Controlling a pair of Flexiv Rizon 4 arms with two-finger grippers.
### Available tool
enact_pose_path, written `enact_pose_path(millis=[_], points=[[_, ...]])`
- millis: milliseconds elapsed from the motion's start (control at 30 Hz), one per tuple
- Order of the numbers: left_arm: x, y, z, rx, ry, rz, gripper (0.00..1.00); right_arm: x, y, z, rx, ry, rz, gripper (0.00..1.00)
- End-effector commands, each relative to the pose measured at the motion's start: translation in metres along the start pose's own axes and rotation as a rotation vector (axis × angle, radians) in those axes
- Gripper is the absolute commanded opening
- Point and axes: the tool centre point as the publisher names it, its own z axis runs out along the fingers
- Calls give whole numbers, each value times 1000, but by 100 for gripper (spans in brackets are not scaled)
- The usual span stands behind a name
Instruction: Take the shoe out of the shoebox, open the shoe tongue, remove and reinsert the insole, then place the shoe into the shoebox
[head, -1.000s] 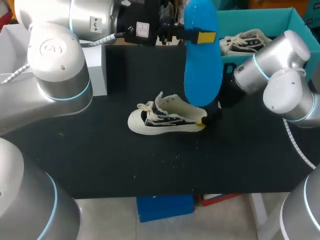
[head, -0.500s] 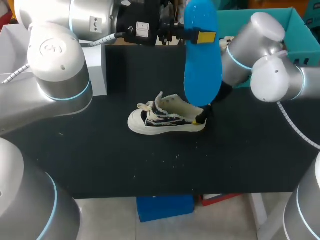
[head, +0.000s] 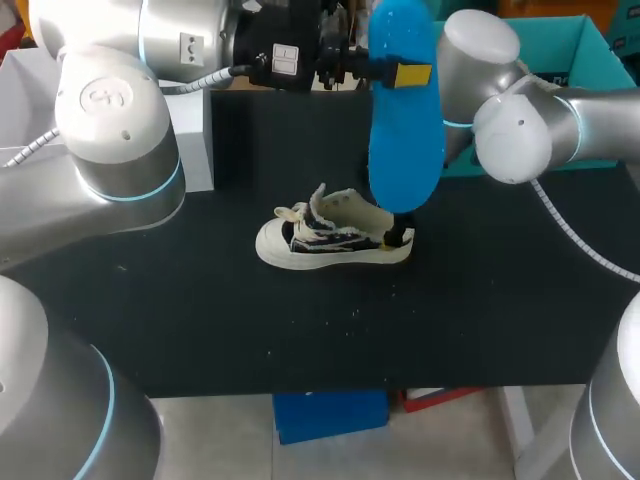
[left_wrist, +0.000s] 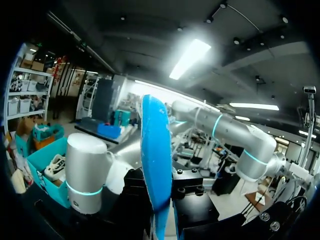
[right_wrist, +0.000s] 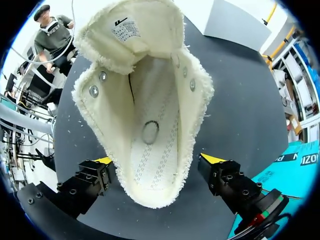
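The left gripper (head: 402, 74) pinched the blue insole (head: 405, 140) near its upper end and held it hanging upright, high over the shoe (head: 330, 238). I think this kept it ready for the reinsertion. The shoe stood on its sole on the black table (head: 480, 310), outside the teal shoebox (head: 590, 45), with its tongue folded open. The right gripper (right_wrist: 158, 161) was at the heel, its fingers spread on both sides and not clearly pressing, probably to steady the shoe. Small white crumbs lay on the table nearby.

Overhead plus close wrist views (shoe (head: 330, 238) shared)
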Motion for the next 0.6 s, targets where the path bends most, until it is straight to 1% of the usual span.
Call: enact_pose_path(millis=[33,233,600], points=[[1,1,1,1,-5,0,0,-2,6,3,102,9,-1,100],[1,1,1,1,-5,0,0,0,10,8,115,22,-9,100],[1,1,1,1,-5,0,0,-1,9,14,105,30,-8,100]])
